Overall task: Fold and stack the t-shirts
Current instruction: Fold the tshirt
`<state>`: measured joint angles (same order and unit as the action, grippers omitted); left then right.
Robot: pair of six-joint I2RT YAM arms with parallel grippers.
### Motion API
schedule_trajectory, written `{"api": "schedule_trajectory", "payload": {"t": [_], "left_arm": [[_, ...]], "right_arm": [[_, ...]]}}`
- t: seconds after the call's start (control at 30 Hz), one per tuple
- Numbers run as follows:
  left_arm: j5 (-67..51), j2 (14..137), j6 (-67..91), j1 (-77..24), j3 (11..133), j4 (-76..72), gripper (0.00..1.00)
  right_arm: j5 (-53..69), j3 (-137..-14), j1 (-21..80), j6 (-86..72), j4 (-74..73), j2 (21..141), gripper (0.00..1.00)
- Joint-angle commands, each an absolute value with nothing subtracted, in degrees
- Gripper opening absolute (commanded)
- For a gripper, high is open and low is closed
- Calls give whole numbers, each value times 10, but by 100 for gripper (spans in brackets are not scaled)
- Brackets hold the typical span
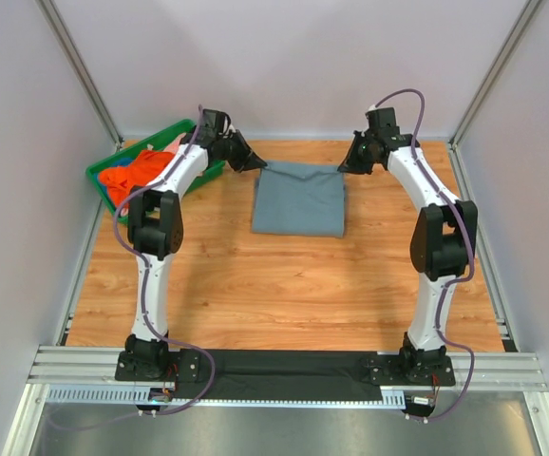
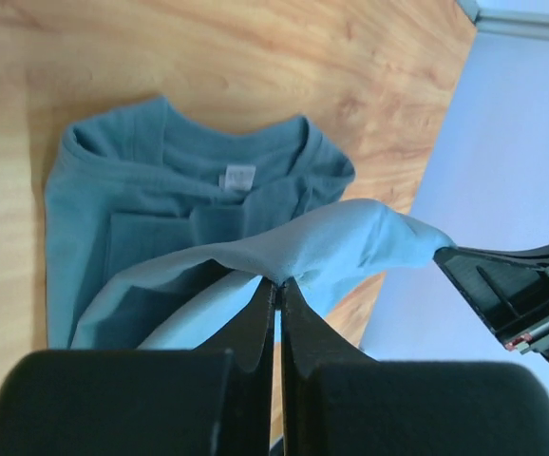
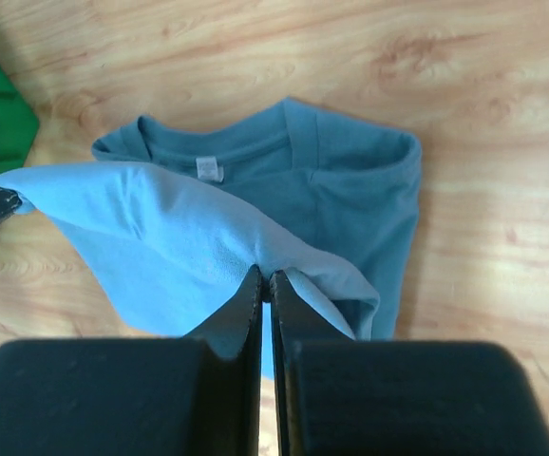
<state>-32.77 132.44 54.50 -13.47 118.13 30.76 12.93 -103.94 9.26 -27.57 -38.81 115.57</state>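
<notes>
Grey-blue t-shirt (image 1: 298, 199) — one edge lifted, its corners clamped in the left fingers (image 2: 249, 332) and right fingers (image 3: 240, 318).

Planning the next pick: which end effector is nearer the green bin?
Left. The left end effector pinches the grey-blue t-shirt close beside the green bin; the right end effector pinches it on the side away from the bin.

Open tabletop (image 1: 274, 285) nearside of the t-shirt (image 1: 298, 199); green bin (image 1: 97, 177) at far left
</notes>
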Motion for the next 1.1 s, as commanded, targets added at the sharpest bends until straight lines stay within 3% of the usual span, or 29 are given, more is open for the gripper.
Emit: {"api": "schedule_trajectory", "payload": {"t": [0.0, 0.3, 0.33, 0.4, 0.43, 0.53, 0.63, 0.83, 1.07], "left_arm": [[-341, 1352, 574, -131, 1238, 229, 0], [-304, 1448, 584, -119, 1336, 205, 2], [-297, 1448, 582, -115, 1337, 205, 5], [-281, 1438, 576, -110, 1328, 199, 20], [-275, 1428, 569, -107, 1328, 201, 24], [-257, 1403, 533, -106, 1327, 215, 28], [-257, 1377, 506, -111, 1302, 217, 29], [-294, 1350, 465, -132, 1231, 239, 26], [-270, 1267, 353, -158, 1132, 334, 28]], "right_arm": [[143, -1098, 84, -272, -348, 1212, 0], [169, -1214, 66, -280, -326, 1325, 4], [177, -1218, 62, -284, -315, 1329, 11], [178, -1243, 58, -280, -317, 1337, 21], [179, -1251, 53, -275, -329, 1338, 32], [191, -1252, 43, -257, -356, 1329, 49], [213, -1207, 38, -243, -369, 1305, 56], [290, -1081, 38, -214, -380, 1262, 55], [370, -962, 39, -173, -352, 1211, 51]]}}
